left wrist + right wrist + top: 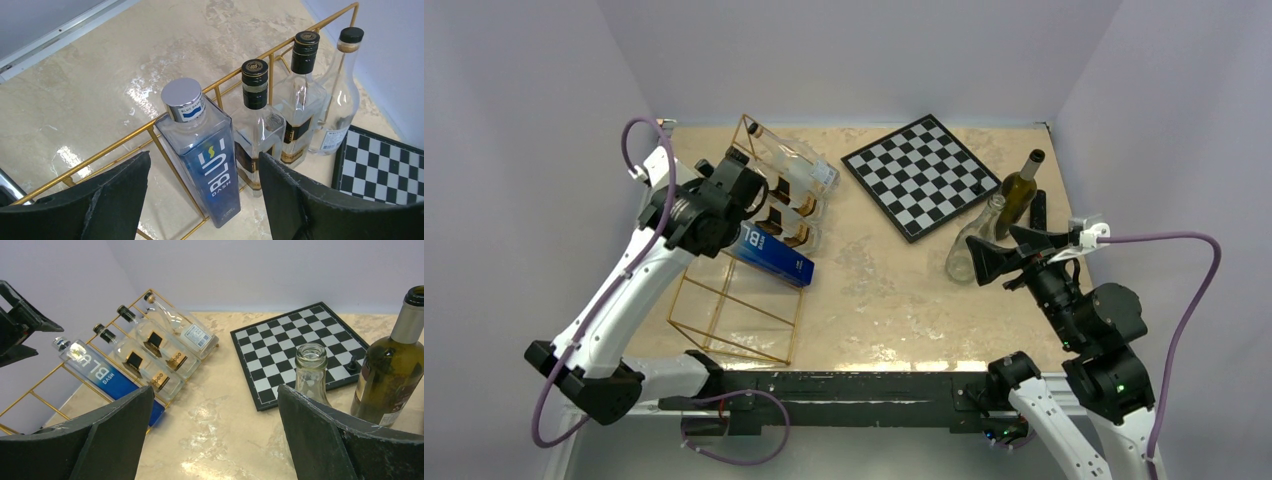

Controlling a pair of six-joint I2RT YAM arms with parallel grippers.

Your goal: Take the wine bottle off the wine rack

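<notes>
"Taking it off, done?"
"Not yet. The blue square glass bottle lies on the thin gold wire rack at nine o'clock. Left tool wide over it; right tool wide, empty."

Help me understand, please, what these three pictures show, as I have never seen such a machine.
These are two robot arms fixed at the near edge of a table, each ending in a two-fingered hand. One picture looks down from above and behind them. The other two come from a camera on each wrist, so the dark shapes at the bottom are that arm's own fingers.

A gold wire rack holds a blue bottle and three clear bottles side by side. To the right are a chessboard, a standing green wine bottle and an open clear bottle.

The left hand is open over the blue bottle. The right hand is open near the two standing bottles. Neither holds anything.
</notes>
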